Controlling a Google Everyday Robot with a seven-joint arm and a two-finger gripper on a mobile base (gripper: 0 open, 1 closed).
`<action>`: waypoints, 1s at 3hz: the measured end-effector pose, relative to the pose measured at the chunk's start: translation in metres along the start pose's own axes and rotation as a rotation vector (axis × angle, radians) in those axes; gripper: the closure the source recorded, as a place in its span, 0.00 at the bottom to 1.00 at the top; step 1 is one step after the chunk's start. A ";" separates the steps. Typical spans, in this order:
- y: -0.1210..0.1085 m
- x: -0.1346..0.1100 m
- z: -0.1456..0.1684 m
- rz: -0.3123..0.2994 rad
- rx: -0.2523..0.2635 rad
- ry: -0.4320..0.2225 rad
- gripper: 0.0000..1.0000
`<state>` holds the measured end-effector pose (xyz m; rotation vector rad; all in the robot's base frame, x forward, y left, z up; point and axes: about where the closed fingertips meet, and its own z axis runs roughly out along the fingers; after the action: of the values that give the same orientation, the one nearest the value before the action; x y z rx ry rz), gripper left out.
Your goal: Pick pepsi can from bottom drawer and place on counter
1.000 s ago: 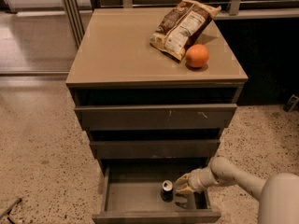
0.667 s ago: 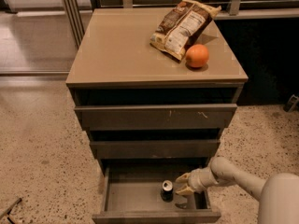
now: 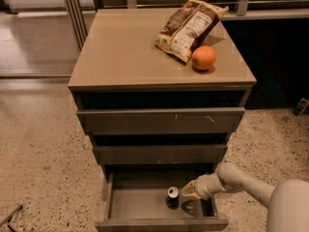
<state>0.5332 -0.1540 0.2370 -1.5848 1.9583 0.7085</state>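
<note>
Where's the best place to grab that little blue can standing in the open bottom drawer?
The pepsi can stands upright on the floor of the bottom drawer, with bare floor around it, so its curved sides are free to squeeze. It is probably best gripped around that round side wall, near mid-height, coming from the picture's right, where the gripper hangs close beside it.

Bottom drawer [image 3: 140, 206] open; pepsi can [image 3: 172, 197] upright inside; claw [image 3: 189, 192] just beside can, within drawer. Orange [image 3: 203, 58], snack bag [image 3: 188, 28] on table [image 3: 120, 47].
</note>
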 end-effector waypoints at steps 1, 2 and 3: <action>0.000 0.000 0.000 0.000 0.000 0.000 0.91; 0.001 0.001 0.005 0.001 -0.003 -0.004 0.67; -0.001 0.002 0.012 -0.001 -0.001 -0.009 0.44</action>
<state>0.5342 -0.1475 0.2265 -1.5809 1.9507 0.7153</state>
